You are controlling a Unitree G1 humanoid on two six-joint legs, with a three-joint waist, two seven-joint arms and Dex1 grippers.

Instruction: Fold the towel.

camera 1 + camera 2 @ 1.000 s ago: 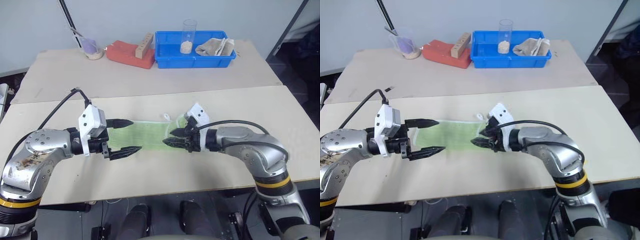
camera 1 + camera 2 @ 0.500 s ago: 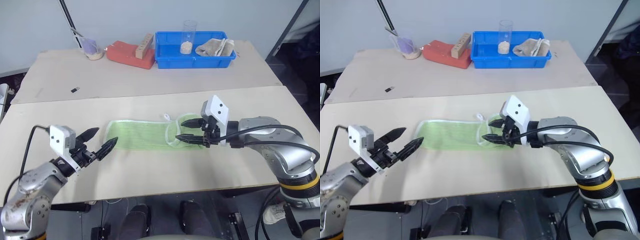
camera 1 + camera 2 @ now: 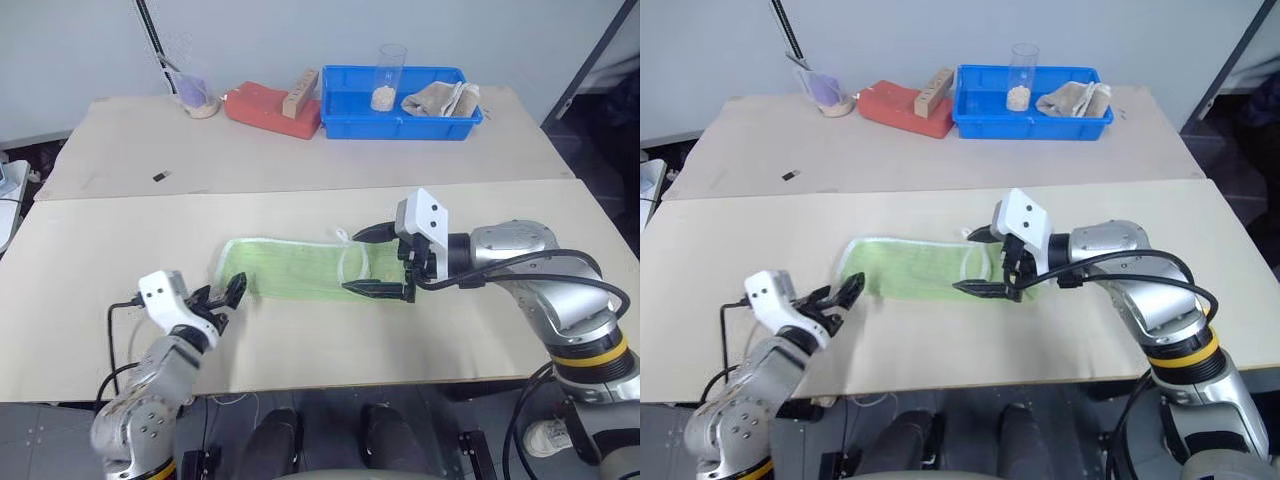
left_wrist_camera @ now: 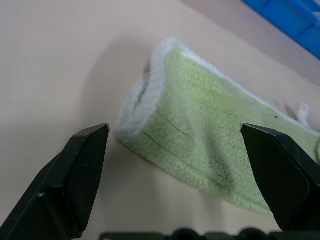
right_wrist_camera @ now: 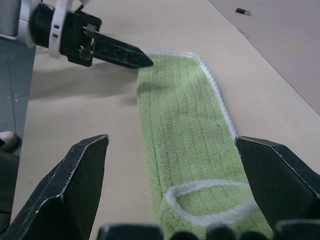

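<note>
Both pincers gape wide and empty: the left pincer (image 3: 222,298) just off the towel's (image 3: 300,270) rounded end, the right pincer (image 3: 375,262) over its other end. Folded into a long strip on the desk (image 3: 120,250), the cloth looks light and limp, so pinching its stitched edge suits best.

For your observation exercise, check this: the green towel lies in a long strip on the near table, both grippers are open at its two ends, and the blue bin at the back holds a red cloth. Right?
Not quite. The cloth in the blue bin is beige-tan, not red, as the left eye view shows. The rest stands: the towel lies in a long strip, with the left gripper and right gripper open at its ends.
</note>
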